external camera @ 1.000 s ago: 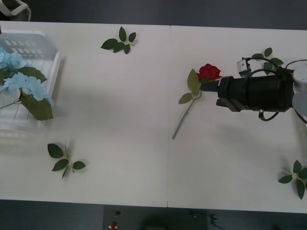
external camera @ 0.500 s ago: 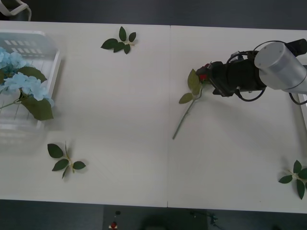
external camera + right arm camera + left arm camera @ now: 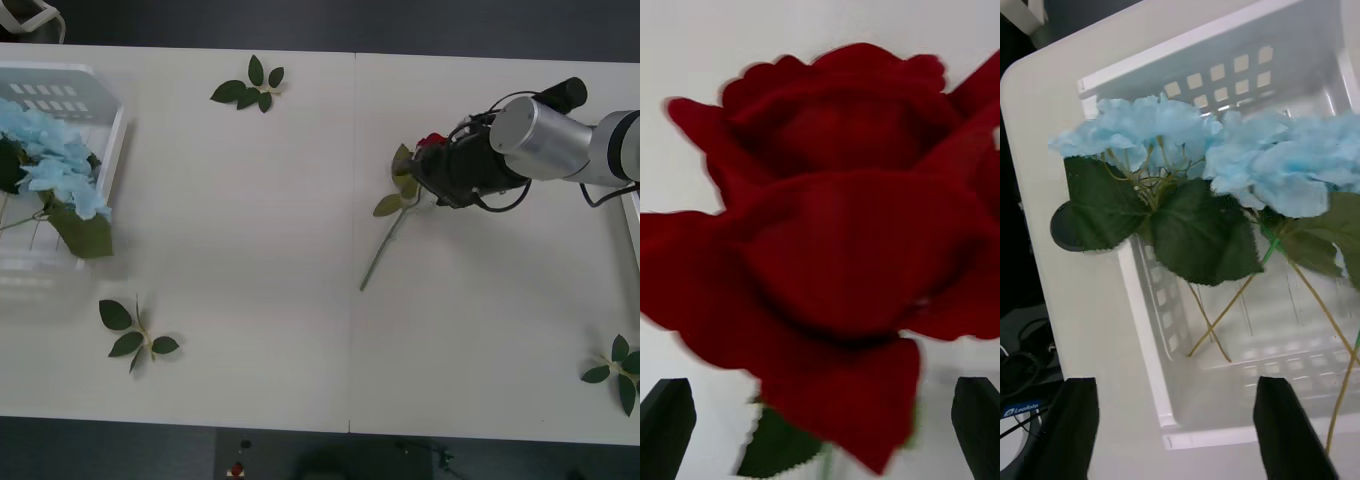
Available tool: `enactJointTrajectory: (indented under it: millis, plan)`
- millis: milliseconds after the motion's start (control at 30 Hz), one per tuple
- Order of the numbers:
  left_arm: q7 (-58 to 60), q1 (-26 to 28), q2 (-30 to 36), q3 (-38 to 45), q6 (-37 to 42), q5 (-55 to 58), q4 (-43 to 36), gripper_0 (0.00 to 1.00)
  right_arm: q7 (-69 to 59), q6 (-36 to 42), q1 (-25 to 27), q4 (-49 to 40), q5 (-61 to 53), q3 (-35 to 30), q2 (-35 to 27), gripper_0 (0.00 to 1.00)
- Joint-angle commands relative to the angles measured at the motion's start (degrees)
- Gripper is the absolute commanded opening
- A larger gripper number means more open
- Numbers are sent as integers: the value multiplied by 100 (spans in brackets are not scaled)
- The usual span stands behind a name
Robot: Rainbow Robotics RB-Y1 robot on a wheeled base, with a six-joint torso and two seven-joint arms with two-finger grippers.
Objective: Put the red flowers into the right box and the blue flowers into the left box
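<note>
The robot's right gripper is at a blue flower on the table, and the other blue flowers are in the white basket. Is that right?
Not quite. The right gripper is at a deep-red artificial rose, not a blue one; the right wrist view shows its red petals between the open black fingers. The rest is right: the pale blue hydrangea flowers are in the white slotted plastic basket.

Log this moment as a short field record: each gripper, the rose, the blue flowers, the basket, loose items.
right gripper: at on the right half of the table, open, fingers either side of the red rose
red rose: head between the open fingers, stem lying on the table
left gripper: open, above the white slotted basket's near rim
blue flowers: at least three heads in the white slotted basket, stems inside
leaf sprigs: four loose on the table
</note>
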Motion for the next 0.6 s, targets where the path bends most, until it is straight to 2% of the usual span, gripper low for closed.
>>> enactJointTrajectory:
  millis: [33,133,300,467,600]
  plan:
    - [227,-153,22,-69,160,447,-173,100,30,482,-97,485,687,-268,58,100]
    - [-63,-162,-13,-298,371,1273,-164,100,39,939,-97,679,1232,-505,84,100]
    - [-133,-153,-321,-1107,-113,2513,-164,100,-49,1370,-97,890,1883,-778,207,100]
    - [-643,-267,-839,-1862,-693,3110,-164,100,-181,1563,-97,1356,2059,-822,568,100]
    - [-713,-452,-1332,-2205,-851,3189,-164,100,-436,1730,-89,1813,2085,-813,902,100]
